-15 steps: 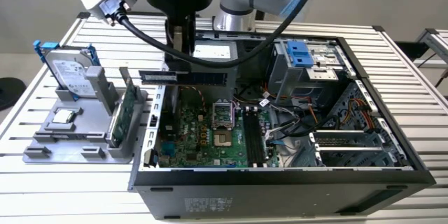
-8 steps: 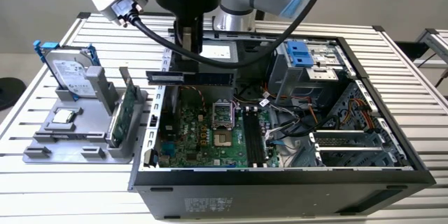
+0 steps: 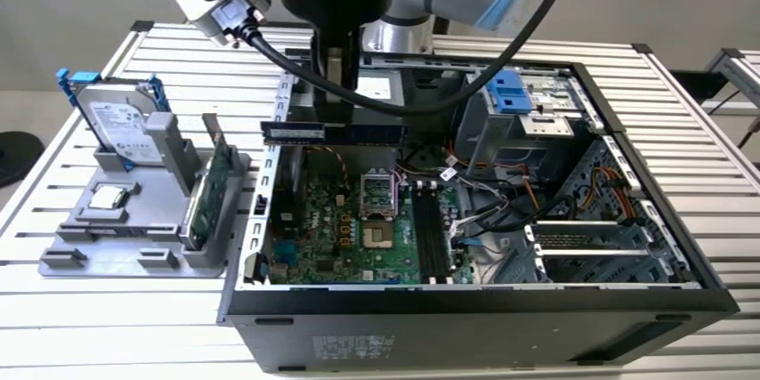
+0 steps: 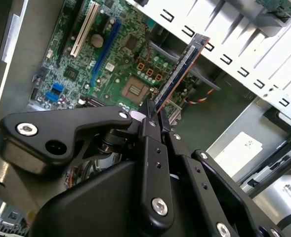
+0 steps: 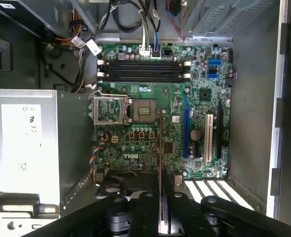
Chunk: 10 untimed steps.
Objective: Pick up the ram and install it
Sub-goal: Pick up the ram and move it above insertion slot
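Observation:
The ram [image 3: 380, 134] is a long, thin dark stick held level above the open computer case [image 3: 475, 309]. My gripper [image 3: 337, 111] is shut on its middle from above. In the second wrist view the ram [image 4: 181, 71] juts out from between the gripper's [image 4: 157, 116] black fingers over the green motherboard [image 4: 130, 54]. The first wrist view has the ram [image 5: 160, 143] edge-on, rising from the gripper [image 5: 160, 190]. The black memory slots [image 5: 143, 70] lie further across the board, beyond the processor socket [image 5: 144, 109]. In the exterior view these slots [image 3: 430, 236] sit lower and nearer the front.
A grey holder [image 3: 131, 238] at the exterior view's left carries a silver hard drive [image 3: 119, 122] with blue rails and an upright green card [image 3: 208, 193]. Loose cables [image 3: 475, 198] and a drive cage [image 3: 522, 122] crowd the case beside the slots. A metal box [image 5: 31, 143] flanks the motherboard.

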### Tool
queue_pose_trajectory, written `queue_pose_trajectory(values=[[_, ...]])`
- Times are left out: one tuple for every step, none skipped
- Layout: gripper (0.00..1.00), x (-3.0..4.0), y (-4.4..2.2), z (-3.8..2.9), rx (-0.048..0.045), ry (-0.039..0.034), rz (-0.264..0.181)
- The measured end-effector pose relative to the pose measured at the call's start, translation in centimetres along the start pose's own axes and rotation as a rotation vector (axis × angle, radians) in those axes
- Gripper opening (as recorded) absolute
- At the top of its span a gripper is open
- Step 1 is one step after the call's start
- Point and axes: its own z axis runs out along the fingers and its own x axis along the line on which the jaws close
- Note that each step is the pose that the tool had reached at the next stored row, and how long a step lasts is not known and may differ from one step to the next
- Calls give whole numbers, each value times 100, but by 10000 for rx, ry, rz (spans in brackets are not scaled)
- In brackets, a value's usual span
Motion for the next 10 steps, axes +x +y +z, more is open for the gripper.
queue_pose_trajectory(values=[[0, 1, 14, 1, 0, -1, 0], [0, 2, 28, 3, 0, -2, 0], [0, 2, 42, 4, 0, -3, 1], [0, 3, 55, 5, 0, -3, 0], [0, 4, 69, 6, 0, -6, 0], [0, 4, 83, 7, 0, -6, 0], [0, 5, 98, 8, 0, -8, 0], [0, 6, 110, 10, 0, -8, 1], [0, 6, 125, 11, 0, -9, 1], [0, 7, 139, 12, 1, -10, 1]])
